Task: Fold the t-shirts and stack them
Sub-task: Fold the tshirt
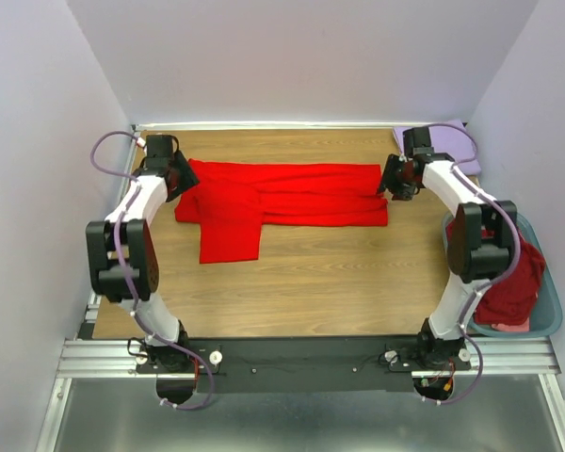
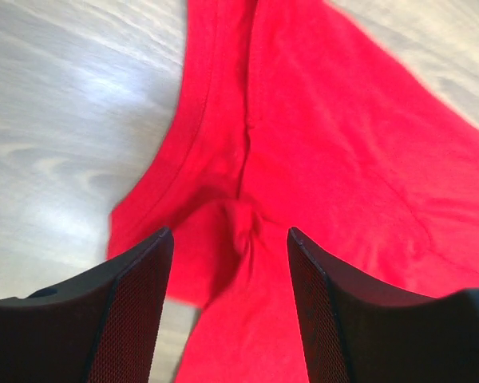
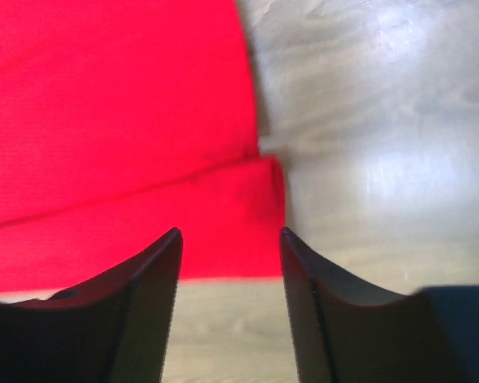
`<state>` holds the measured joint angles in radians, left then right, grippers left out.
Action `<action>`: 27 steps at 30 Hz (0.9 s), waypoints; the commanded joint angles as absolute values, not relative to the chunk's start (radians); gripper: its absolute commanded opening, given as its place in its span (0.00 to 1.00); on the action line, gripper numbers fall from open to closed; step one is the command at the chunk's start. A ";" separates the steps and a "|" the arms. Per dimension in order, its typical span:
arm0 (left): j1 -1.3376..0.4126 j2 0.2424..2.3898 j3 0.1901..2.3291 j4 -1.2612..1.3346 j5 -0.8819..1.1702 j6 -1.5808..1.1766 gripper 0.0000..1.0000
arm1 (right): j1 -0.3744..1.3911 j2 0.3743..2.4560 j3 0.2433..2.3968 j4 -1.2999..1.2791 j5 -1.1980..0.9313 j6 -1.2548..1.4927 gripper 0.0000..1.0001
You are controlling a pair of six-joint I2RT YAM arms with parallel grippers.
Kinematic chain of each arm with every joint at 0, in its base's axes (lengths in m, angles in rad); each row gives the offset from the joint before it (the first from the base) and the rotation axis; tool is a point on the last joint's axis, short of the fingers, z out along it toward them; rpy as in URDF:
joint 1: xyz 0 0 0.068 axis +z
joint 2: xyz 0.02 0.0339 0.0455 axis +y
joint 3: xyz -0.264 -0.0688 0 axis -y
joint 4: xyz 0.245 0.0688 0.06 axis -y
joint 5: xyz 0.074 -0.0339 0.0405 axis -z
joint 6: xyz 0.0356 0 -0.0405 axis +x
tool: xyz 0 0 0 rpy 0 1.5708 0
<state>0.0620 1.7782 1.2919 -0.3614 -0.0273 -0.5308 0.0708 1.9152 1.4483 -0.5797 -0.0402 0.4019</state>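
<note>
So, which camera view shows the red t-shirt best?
The top external view: it shows the whole red t-shirt spread across the table, one sleeve pointing toward the near edge. The left wrist view shows only a bunched seam close up; the right wrist view shows only one corner.

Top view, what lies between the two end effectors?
The bright red t-shirt stretches from the left end effector to the right end effector, in the top view.

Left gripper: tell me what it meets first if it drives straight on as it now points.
The left gripper, jaws open, points at a bunched fold of the red t-shirt; it would likely meet that cloth first.
</note>
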 commanded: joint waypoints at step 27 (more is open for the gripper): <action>-0.457 1.582 0.804 -0.423 -0.302 -0.672 0.20 | 0.066 1.371 1.000 -0.581 -0.193 0.354 0.74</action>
<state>-0.4416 1.5364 0.8108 -0.3996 -0.2829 -0.6411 0.0708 1.3930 1.0119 -0.5777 -0.1711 0.3740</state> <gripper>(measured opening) 0.313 0.737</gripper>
